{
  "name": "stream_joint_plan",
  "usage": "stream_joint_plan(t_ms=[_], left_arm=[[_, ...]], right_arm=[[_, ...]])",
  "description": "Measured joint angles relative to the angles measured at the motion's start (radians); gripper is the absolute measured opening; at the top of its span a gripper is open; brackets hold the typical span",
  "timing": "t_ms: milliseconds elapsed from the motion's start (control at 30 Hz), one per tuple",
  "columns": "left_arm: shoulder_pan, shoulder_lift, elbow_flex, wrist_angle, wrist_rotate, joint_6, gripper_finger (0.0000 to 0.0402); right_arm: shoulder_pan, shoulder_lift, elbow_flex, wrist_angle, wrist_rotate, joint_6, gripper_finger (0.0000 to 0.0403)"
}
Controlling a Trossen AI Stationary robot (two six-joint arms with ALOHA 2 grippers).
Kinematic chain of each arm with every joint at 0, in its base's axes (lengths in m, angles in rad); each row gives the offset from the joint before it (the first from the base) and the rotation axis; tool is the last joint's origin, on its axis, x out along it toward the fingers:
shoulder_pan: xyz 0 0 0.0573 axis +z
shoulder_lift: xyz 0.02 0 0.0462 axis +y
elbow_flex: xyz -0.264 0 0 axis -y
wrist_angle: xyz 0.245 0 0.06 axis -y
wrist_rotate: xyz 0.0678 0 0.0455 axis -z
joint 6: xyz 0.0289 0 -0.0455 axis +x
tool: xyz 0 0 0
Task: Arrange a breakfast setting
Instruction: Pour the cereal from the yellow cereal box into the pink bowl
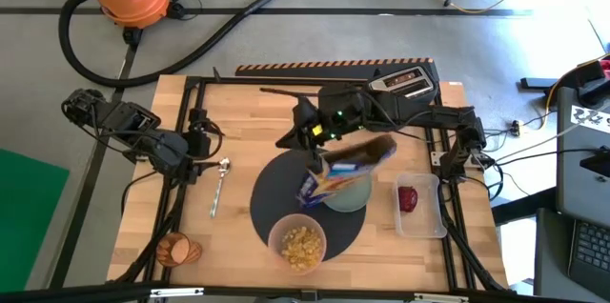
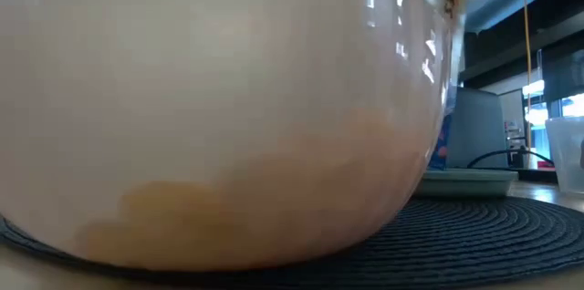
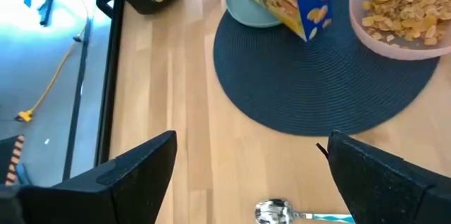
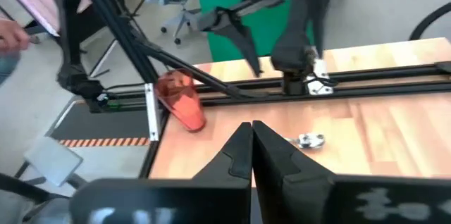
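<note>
A round dark-grey mat (image 1: 276,193) bears a pink bowl (image 1: 298,243) of cereal flakes at its near edge and a pale green plate (image 1: 351,193) at its right. A cereal box (image 1: 348,165) leans tilted over the plate, one corner (image 3: 307,36) down by the mat, under my right arm. My right gripper (image 1: 286,138) hangs above the mat's far edge, pointing left, shut with nothing in it (image 4: 251,146). My left gripper (image 3: 250,171) is open at the table's left, above the bowl end of the metal spoon (image 1: 219,184). The orange cup (image 1: 178,249) stands upright near left. The red apple (image 1: 408,198) sits in a clear tub.
The black toaster (image 1: 405,81) stands at the far edge behind my right arm. The clear tub (image 1: 424,210) is right of the mat. Black frame rails (image 1: 181,151) run along the table's left and right sides. Bare wood lies between the spoon and the mat.
</note>
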Motion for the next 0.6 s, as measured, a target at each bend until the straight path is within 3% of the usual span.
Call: stream_joint_plan(t_ms=[433,600], left_arm=[[0.000,0.000,-0.001,-0.005,-0.049,0.000,0.0351],[0.000,0.000,-0.001,-0.005,-0.050,-0.008,0.0350]], right_arm=[[-0.085,-0.042,-0.002,-0.026,-0.055,-0.094,0.0003],[-0.084,-0.141,-0.002,-0.116,-0.012,-0.268,0.0044]])
